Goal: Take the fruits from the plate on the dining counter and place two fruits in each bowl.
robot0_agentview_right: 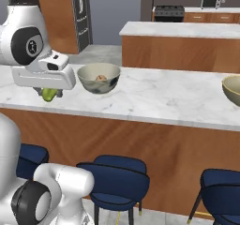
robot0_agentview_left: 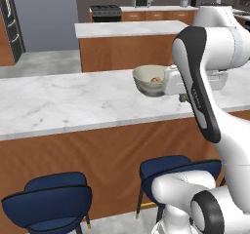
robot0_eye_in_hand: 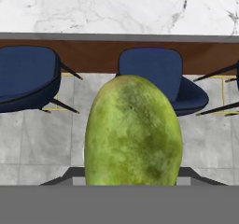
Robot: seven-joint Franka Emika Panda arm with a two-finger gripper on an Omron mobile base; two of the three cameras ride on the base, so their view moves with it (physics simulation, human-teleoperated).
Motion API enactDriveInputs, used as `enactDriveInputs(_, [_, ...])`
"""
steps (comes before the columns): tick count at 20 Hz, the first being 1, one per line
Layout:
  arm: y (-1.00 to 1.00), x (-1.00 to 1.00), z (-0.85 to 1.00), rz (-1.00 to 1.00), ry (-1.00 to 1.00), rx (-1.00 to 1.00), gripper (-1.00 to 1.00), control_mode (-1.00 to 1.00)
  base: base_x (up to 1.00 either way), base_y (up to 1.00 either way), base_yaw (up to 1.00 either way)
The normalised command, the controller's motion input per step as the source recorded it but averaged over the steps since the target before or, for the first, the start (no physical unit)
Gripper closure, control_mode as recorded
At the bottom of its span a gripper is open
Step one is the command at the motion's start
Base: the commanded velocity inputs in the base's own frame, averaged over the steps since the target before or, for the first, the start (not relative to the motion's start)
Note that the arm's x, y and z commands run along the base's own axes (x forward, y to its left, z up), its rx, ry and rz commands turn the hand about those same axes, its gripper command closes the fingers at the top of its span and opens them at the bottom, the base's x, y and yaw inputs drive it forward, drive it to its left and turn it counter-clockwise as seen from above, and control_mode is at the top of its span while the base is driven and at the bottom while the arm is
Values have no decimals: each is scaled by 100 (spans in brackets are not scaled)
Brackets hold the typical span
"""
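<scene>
Gripper (robot0_agentview_right: 49, 93) clamping one green fruit (robot0_eye_in_hand: 133, 132), two bowls (robot0_agentview_right: 98, 78)

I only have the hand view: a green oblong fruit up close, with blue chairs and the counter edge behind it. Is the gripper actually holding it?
Observer: Yes. In the right base view the gripper is shut on the green fruit, low over the dining counter.
Operator: Is a bowl near it?
Observer: The grey bowl stands on the counter right beside the gripper, apart from it.
Operator: Anything in that bowl?
Observer: One brownish fruit lies inside.
Operator: And the other bowl?
Observer: The beige bowl sits far along the counter, cut by the picture's edge; I cannot tell what it holds.
</scene>
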Motion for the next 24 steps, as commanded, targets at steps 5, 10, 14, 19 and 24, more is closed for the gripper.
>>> enactDriveInputs(5, [0, 0, 0, 0, 0, 0, 100, 100, 59, 9, 0])
enactDriveInputs(10, [11, 58, 0, 0, -1, 0, 100, -100, 30, 5, 0])
enactDriveInputs(14, [13, 100, 3, -1, 0, 0, 100, -100, 0, 0, 0])
enactDriveInputs(19, [-13, 100, 0, -12, 1, 0, 100, -100, 0, 0, 0])
enactDriveInputs(24, [-48, 100, 0, -10, 1, 1, 100, -100, 0, 0, 0])
